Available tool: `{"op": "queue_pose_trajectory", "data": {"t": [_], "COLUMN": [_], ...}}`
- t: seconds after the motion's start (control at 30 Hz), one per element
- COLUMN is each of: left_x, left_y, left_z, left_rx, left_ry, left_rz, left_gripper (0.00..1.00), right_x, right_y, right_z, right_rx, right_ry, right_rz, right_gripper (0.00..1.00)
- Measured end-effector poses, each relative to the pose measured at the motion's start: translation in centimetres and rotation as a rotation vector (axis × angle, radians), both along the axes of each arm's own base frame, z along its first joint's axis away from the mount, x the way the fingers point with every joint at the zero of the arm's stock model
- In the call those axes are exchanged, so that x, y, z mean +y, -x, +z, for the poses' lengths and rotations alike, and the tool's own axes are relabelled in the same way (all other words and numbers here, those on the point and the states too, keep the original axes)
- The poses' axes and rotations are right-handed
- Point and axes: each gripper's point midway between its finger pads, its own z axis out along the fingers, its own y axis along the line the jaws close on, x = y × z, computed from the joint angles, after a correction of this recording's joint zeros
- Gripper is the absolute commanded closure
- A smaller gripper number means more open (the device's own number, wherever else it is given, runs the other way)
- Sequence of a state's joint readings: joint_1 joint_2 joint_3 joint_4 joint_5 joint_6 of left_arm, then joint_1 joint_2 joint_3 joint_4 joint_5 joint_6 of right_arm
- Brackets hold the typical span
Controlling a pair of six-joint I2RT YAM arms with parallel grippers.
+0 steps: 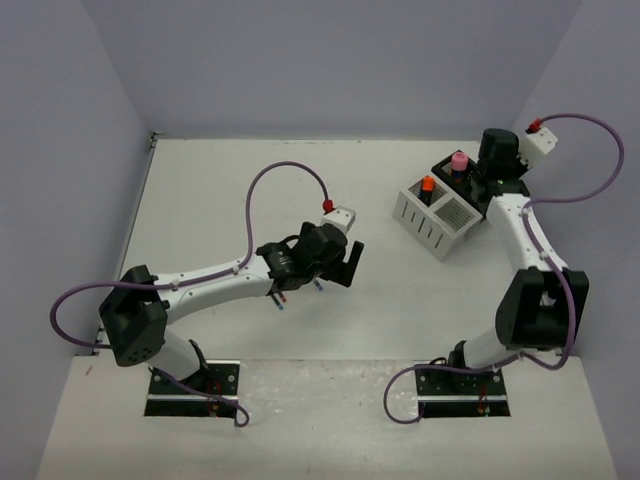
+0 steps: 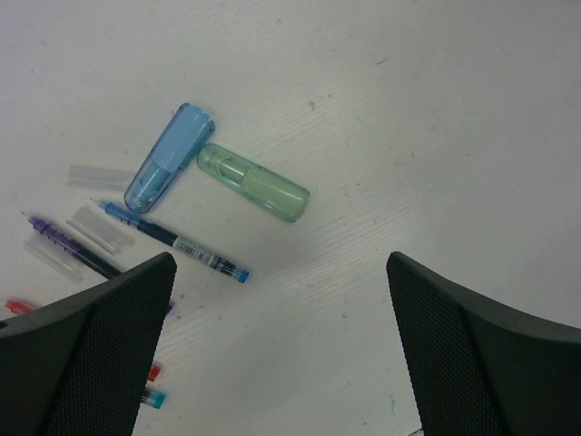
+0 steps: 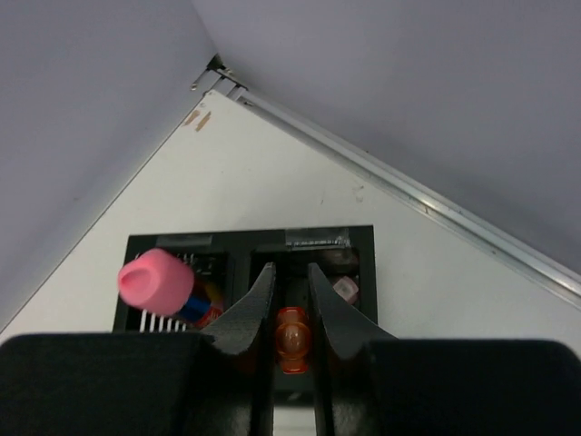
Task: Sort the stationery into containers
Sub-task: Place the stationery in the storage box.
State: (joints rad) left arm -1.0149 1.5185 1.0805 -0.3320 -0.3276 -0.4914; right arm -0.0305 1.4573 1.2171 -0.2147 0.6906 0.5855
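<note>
On the white surface [image 1: 200, 200], the left arm [image 1: 210, 280] reaches toward the middle and the right arm [image 1: 530, 250] stretches to the far right. There the black box [image 3: 250, 241] stands, with the white box [image 1: 435, 228] just beside it on its near left.

The right fingers [image 3: 250, 309] hang over the black box, drawn close together and pinching an orange highlighter [image 3: 292, 338] above the box's right compartment. A pink cylinder [image 3: 156, 277] leans in the left compartment, its top above the rim. An orange-capped piece [image 1: 428, 186] stands in the white box.

The left fingers [image 2: 109, 345] are spread wide, holding nothing, above loose stationery lying flat near the middle of the surface. A blue highlighter [image 2: 168, 159] and a green highlighter [image 2: 254, 182] meet at one end in a V. Just beside the blue one's other end lies a blue pen [image 2: 177, 243], and beyond it a purple pen [image 2: 68, 245] among three clear caps [image 2: 100, 227]. Red and teal tips [image 2: 154, 386] show at the edge of one finger, the rest hidden.
</note>
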Motion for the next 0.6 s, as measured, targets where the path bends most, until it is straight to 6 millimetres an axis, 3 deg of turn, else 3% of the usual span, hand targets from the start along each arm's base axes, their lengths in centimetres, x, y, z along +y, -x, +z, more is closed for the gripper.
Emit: {"op": "queue_pose_trajectory", "data": {"t": [0.1, 0.2, 0.23, 0.27, 0.33, 0.47, 0.6], "left_x": [0.6, 1.0, 1.1, 1.1, 1.1, 1.1, 0.7], "left_y": [0.1, 0.2, 0.2, 0.2, 0.2, -0.1, -0.9], "left_z": [-0.4, -0.6, -0.6, -0.7, -0.6, -0.6, -0.7], "left_rx": [0.014, 0.021, 0.024, 0.025, 0.025, 0.028, 0.045], "left_ry": [-0.019, -0.029, -0.031, -0.032, -0.032, -0.024, -0.011], "left_rz": [0.028, 0.04, 0.043, 0.047, 0.053, 0.07, 0.107], "left_gripper": [0.0, 0.0, 0.0, 0.0, 0.0, 0.0, 0.0], "right_x": [-1.8, -2.4, -2.4, -2.4, -2.2, -1.8, -1.2], "right_y": [-2.4, -3.2, -3.3, -3.4, -3.6, -4.0, -4.1], "right_z": [-1.9, -4.8, -5.6, -6.1, -6.6, -6.5, -6.4], "right_rx": [0.06, 0.136, 0.157, 0.17, 0.181, 0.168, 0.164], "right_ry": [0.034, 0.043, 0.044, 0.043, 0.038, 0.03, 0.017], "right_rz": [-0.042, -0.041, -0.036, -0.03, -0.014, 0.013, 0.038], "right_gripper": [0.99, 0.94, 0.88, 0.75, 0.35, 0.25, 0.24]}}
